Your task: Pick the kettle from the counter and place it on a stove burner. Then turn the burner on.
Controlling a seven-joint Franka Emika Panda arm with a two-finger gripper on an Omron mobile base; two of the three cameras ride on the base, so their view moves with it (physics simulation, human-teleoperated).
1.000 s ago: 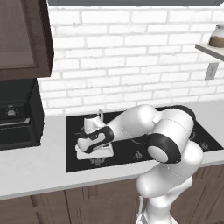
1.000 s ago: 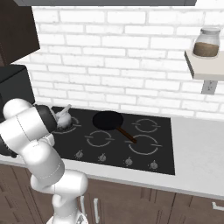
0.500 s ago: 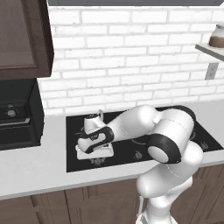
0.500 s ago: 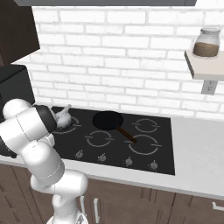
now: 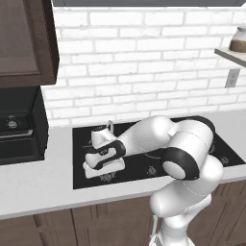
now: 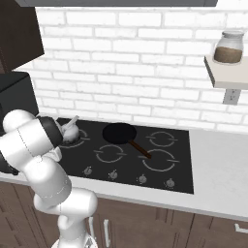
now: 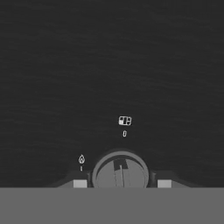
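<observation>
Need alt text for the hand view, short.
A round grey stove knob sits between the two gripper fingertips at the bottom of the view, seen close against the black glass cooktop. Small white markings, a flame icon among them, are printed beside the knob.

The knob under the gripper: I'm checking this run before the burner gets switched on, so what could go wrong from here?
The gripper straddles one knob among several along the cooktop front; it may not control the burner under the kettle. The fingers sit wide of the knob and could slip. The frying pan rests on another burner; a wrong knob would heat it.
</observation>
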